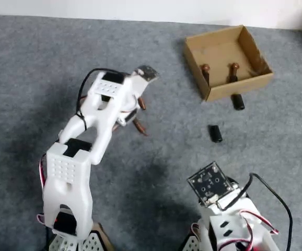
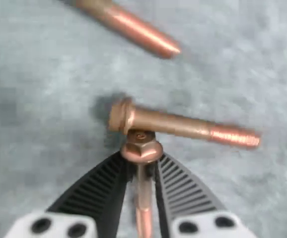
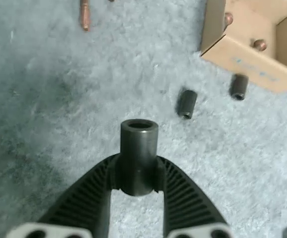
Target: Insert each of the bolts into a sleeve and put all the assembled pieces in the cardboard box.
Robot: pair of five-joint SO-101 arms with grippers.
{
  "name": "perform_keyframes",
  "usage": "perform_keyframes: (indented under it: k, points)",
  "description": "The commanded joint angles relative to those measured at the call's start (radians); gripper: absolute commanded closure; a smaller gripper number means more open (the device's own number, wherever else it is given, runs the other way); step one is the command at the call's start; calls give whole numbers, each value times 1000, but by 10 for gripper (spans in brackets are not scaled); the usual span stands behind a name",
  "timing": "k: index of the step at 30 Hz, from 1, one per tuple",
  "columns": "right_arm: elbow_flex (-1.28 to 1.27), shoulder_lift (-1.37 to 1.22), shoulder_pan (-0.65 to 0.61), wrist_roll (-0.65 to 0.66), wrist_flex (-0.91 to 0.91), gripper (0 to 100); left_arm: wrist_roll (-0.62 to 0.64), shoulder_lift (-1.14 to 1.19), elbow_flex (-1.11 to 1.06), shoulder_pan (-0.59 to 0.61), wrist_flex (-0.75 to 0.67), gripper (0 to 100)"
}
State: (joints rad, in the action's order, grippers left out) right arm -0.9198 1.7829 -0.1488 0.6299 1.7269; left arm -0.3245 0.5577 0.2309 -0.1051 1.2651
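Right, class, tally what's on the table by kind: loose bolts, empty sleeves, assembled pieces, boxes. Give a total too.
Loose bolts: 3 (held bolt, near bolt, far bolt)
Empty sleeves: 3 (held sleeve, sleeve by the box, middle sleeve)
Assembled pieces: 2
Cardboard box: 1
Total: 9

- You get bright, even light on the carpet (image 1: pixel 25 63); soft shadows lie beside the left arm (image 1: pixel 96 115).
- Your lying bolt (image 2: pixel 183 126) glints, with a dark shadow at its head.
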Motion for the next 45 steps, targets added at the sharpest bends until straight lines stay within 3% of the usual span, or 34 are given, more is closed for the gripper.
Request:
perform_keyframes:
  k: [1, 9, 18, 25, 30, 37, 41, 45]
  points:
    - [-8, 7, -8, -14, -53, 993, 68, -196, -44, 27, -2, 995]
    - [-10, 4, -90, -17, -162, 993, 183, -518, -285, -41, -3, 995]
    - [-111, 15, -173, -51, -357, 993, 292, -733, -441, -205, -3, 994]
    - [-271, 16, -171, -52, -576, 993, 640, -915, -446, -268, -14, 994]
    - [-392, 16, -168, -153, -733, 993, 781, -1032, -522, -266, -206, 994]
    - [-493, 16, -166, -216, -792, 993, 999, -1193, -777, -265, -609, 994]
    - [-545, 16, -166, -259, -828, 993, 1175, -1323, -941, -259, -756, 994]
    - [-558, 16, -174, -264, -832, 993, 1252, -1437, -1082, -262, -876, 994]
